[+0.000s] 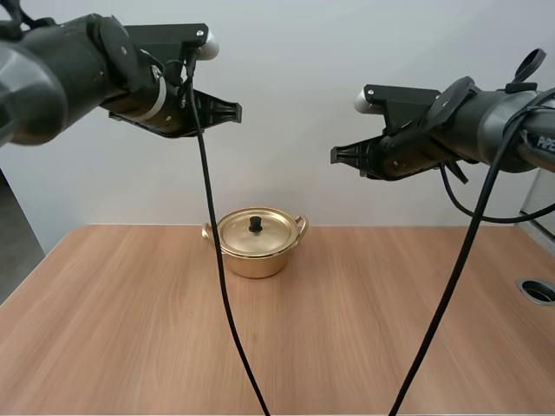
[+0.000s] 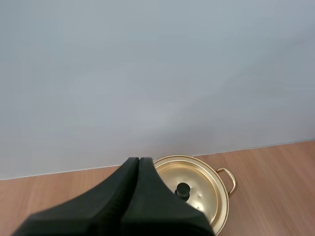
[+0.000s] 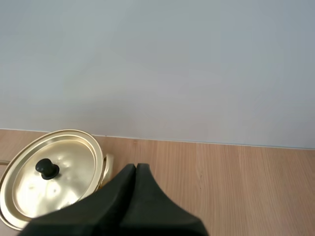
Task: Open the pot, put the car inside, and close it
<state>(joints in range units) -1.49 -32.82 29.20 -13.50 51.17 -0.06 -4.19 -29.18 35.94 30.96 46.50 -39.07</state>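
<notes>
Pot [image 1: 254, 243] below, between left pincer [image 1: 234, 111], right pincer [image 1: 335, 156]

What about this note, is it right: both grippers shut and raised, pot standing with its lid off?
No: the lid is on the pot, as the high view shows. The left gripper and right gripper are shut and raised, as stated.
</notes>
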